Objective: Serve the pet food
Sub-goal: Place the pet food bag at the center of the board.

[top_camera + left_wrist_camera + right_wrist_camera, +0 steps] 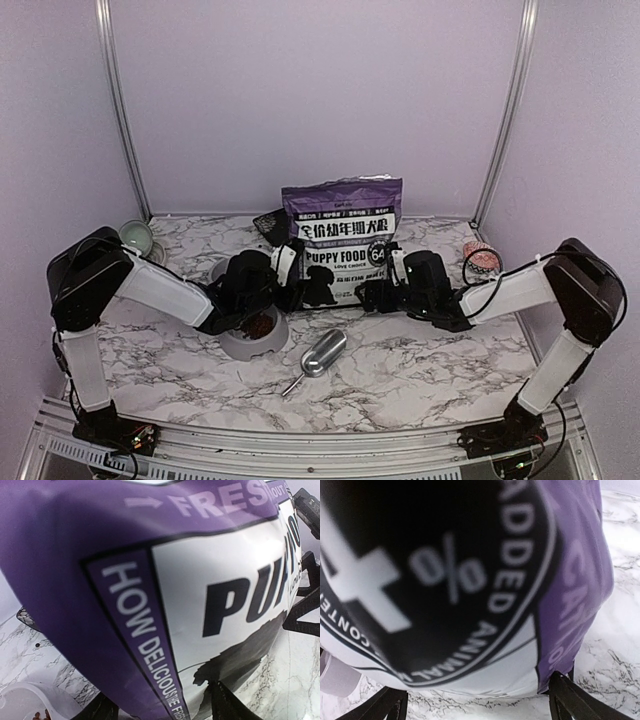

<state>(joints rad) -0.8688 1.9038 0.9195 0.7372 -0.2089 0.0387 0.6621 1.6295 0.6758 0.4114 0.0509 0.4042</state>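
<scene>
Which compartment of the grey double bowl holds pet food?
The near compartment, beside the metal scoop, holds brown pet food; the far compartment, partly under the left arm, shows none.

The table [420, 370] carries one purple-and-white bag [342, 215] near its middle, one grey double bowl [240, 350], one heap of pet food [259, 327], one metal scoop [324, 353] and one dark meshed thing [268, 225]. One pale cup [137, 237] stands at the far left corner, and one red-patterned round thing [482, 258] near the right edge. There are two arms, the left arm [160, 288] and the right arm [515, 290].
</scene>
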